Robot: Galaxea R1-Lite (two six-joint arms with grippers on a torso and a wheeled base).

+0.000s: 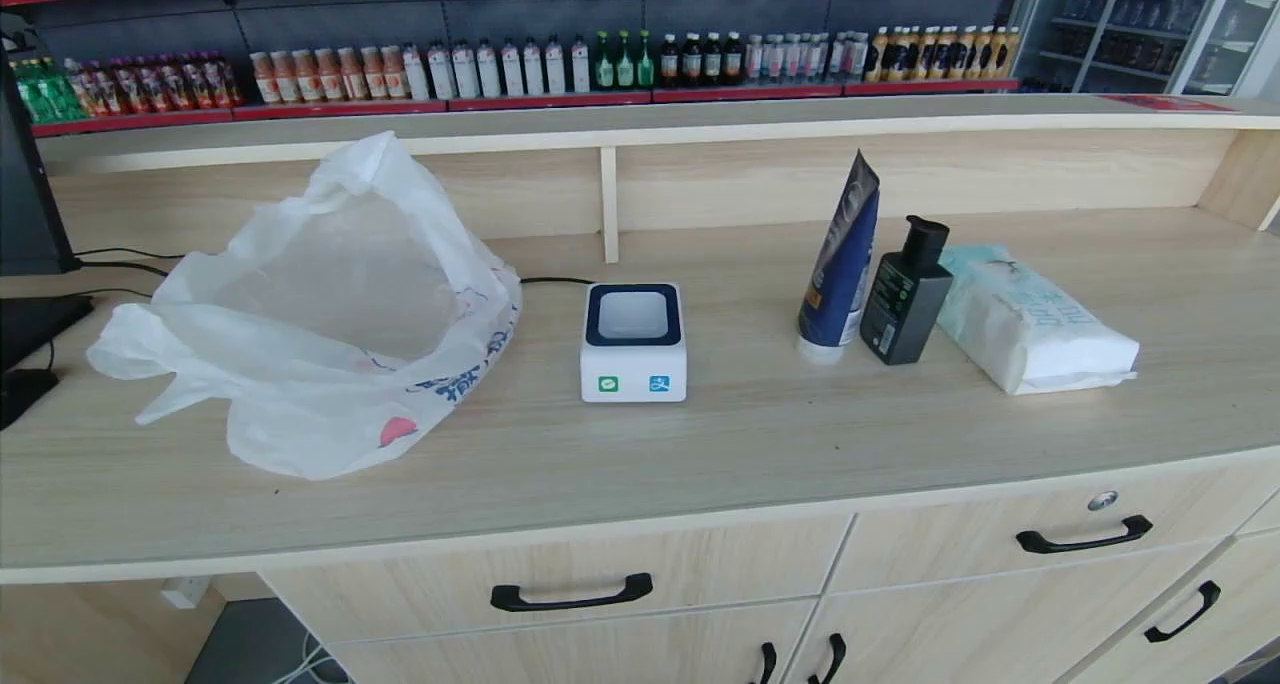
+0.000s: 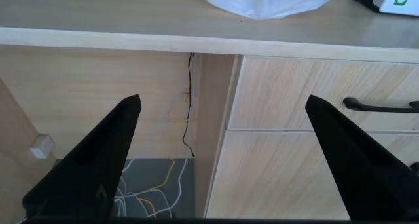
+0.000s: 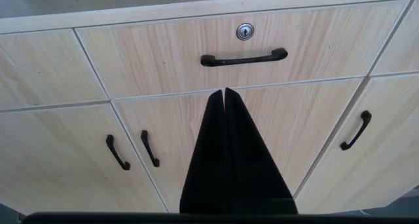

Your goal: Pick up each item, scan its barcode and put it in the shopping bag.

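While parked low: nothing picked

Below table [image 1: 700, 464] edge, left end effector [image 2: 222, 103] spread wide, right end effector [image 3: 223, 91] pressed closed. Up ahead, nearer right arm: tube [image 1: 840, 259] and pump bottle [image 1: 905, 299] upright, tissue pack [image 1: 1030, 329] flat. Leftward, scanner [image 1: 633, 342], then shopping bag [image 1: 320, 304].

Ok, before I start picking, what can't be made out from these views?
Head view: print on the tube, black pump bottle and tissue pack is too small to find barcodes.
Head view: one end of the tissue pack is hidden behind the bottle.
Head view: folds of the shopping bag hide its bottom.
Left wrist view: the scanner is cut off by the picture's edge.
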